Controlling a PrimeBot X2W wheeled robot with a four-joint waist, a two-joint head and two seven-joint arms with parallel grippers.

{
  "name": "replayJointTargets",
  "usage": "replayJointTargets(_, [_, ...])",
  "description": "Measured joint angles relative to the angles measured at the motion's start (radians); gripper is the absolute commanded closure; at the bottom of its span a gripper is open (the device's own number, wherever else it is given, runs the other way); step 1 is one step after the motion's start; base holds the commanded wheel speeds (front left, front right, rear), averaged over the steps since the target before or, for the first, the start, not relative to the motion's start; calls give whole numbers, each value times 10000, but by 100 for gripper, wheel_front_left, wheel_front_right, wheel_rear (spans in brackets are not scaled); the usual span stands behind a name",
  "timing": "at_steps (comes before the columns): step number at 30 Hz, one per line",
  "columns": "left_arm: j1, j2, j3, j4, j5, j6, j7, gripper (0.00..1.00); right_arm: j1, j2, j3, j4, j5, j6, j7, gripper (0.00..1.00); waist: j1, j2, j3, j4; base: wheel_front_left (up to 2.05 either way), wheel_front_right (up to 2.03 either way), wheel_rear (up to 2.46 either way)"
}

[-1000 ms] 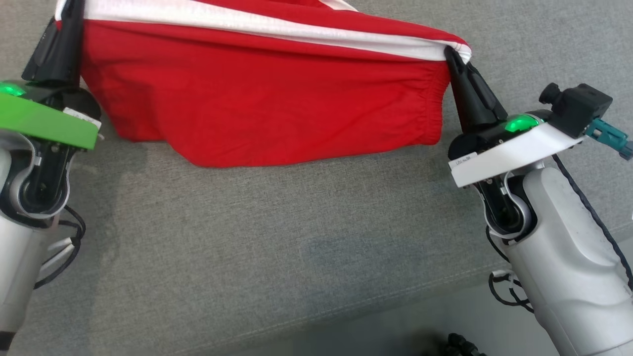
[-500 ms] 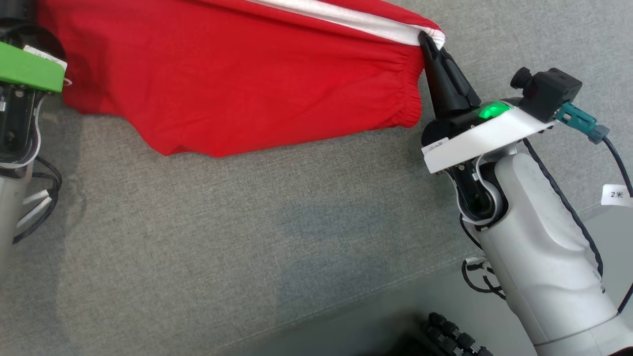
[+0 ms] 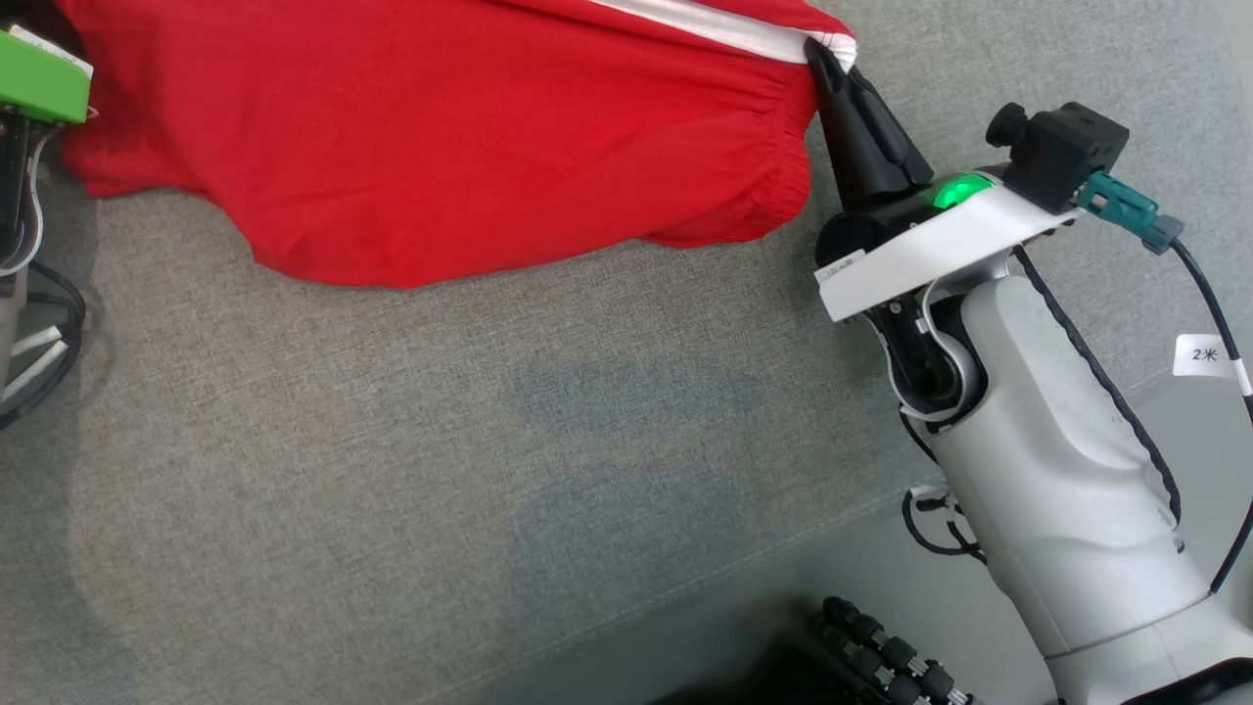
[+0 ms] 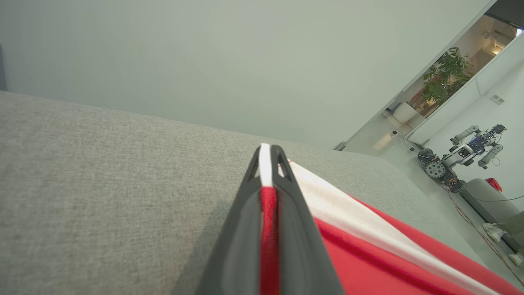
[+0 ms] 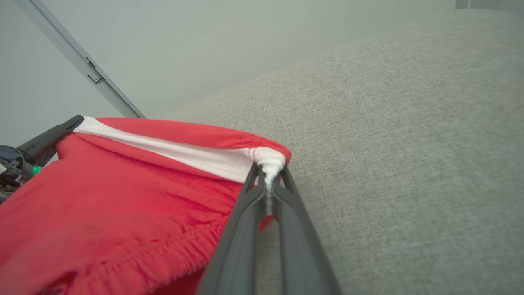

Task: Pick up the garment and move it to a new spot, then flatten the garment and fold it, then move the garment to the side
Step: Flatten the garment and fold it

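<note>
Obs: State of hands? Where is the garment?

Me: Both are clamped on the red garment (image 3: 470, 147). My left hand (image 4: 267, 157) pinches one end of its white band (image 4: 327, 196). My right hand (image 3: 820, 54) pinches the other end, which is bunched. The garment spans the top of the head frame, upper left to upper right, and its lower edge appears to rest on the grey cushion (image 3: 392, 441).

Obs: Risks?

Me: My judgement: the right pinch holds only a small wad at the tips, so a hard pull apart could slip it free. The trailing lower edge may drag on the cushion and tuck under, spoiling the flattening.

Obs: Legible text?

Me: The cable tag (image 3: 1202, 354) at the right edge reads "2米". The wrist label (image 3: 842, 266) is too small to read.
</note>
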Motion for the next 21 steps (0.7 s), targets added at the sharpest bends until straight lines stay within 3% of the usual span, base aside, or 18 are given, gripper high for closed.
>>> replayJointTargets(1, [-58, -12, -61, 75, 38, 0, 13, 0, -21, 0, 2, 44, -40, 0, 0, 100, 0, 0, 8, -3, 0, 0, 0])
replayJointTargets(2, [-110, -27, -92, 119, 63, -6, 4, 0, -58, 0, 2, 90, -92, 0, 0, 92, 0, 0, 10, -1, 0, 0, 0])
replayJointTargets(5, [-286, -40, -107, 418, 61, 4, -59, 0, -81, -186, -270, 284, -157, -40, -2, 0, 0, 0, -19, 44, 0, 0, 0])
replayJointTargets(21, [16, -337, -876, 773, 19, 15, -178, 0, -16, -217, -546, 1375, -408, -40, -19, 0, 0, 0, -888, 396, 0, 0, 0])
